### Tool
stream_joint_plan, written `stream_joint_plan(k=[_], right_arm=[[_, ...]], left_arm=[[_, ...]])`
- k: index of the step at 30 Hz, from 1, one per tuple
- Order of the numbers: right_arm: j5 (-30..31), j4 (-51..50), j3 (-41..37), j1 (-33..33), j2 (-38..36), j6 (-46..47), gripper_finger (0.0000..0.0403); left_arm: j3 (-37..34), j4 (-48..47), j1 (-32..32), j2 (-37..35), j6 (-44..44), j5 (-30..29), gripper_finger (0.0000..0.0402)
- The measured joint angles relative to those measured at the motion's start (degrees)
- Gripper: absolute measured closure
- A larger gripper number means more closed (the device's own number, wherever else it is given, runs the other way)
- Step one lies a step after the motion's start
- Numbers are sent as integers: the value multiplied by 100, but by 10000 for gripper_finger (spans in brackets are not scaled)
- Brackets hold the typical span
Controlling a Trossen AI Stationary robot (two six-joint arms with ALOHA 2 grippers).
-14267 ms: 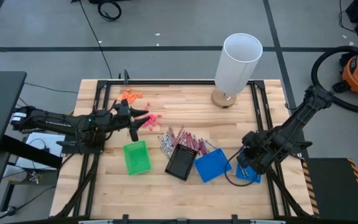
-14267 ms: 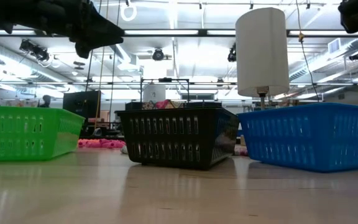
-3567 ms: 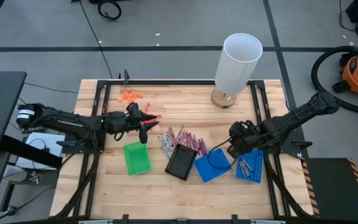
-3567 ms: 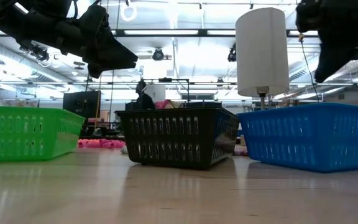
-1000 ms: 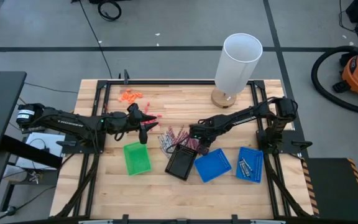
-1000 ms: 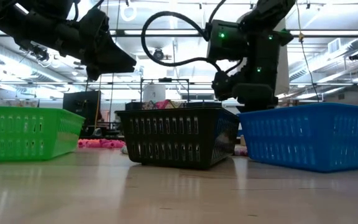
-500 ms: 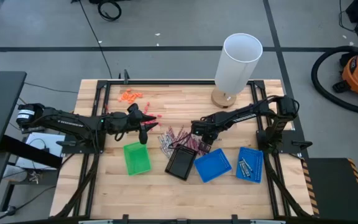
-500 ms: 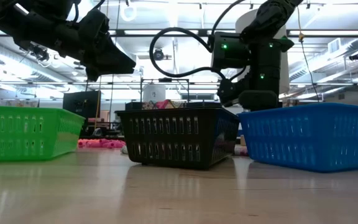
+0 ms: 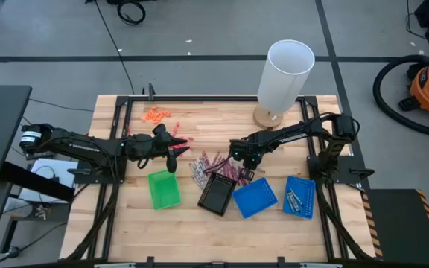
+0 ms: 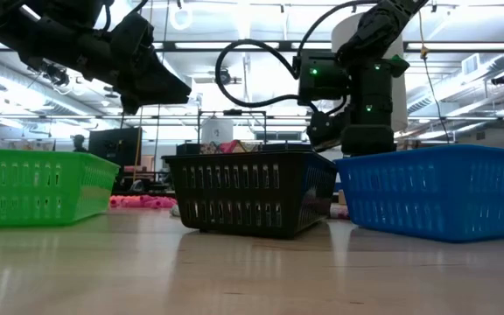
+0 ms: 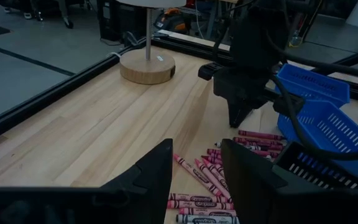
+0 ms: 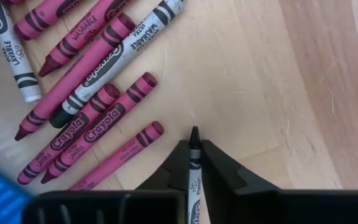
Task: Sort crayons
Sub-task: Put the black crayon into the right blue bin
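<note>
A wooden surface (image 9: 199, 223) framed by dark rails, seen from above, with bare wood along its near edge and in the far left corner around a small scatter of orange bits (image 9: 156, 115). A tall white cylinder (image 9: 284, 73) on a round wooden base stands at the far edge. Near the middle lie the crayons (image 9: 216, 167), a loose pile of thin sticks, most pink-magenta and a few grey-silver with black bands, fanned out and overlapping. Just in front of the pile sit a black tray (image 9: 217, 194) and a blue tray (image 9: 255, 198); a green tray (image 9: 163, 188) stands apart to the left, and a second blue tray (image 9: 299, 196) to the right. The right hand (image 9: 242, 158) reaches in over the far right side of the pile; its fingers are pinched together on a single grey crayon (image 12: 194, 171), black tip pointing out past the fingertips, above bare wood beside several pink ones. The left hand (image 9: 171, 146) hovers left of the pile, above the green tray's far end, fingers parted and holding nothing.
</note>
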Motion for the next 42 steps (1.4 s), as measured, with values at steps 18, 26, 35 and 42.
stream_joint_plan(k=[18,26,35,42], right_arm=[[415,-608,-48,24,-721,253,376],[472,-689,-34,52,-1372,451,376],[689,-1308,-31,342,-1909,1049,376],[819,-1444,-366,1014,-2645,2158,375]], left_arm=[[0,2,0,0,-4,0,253],[0,2,0,0,-31,0,253],[0,2,0,0,-31,2,253],[0,2,0,0,-2,2,253]])
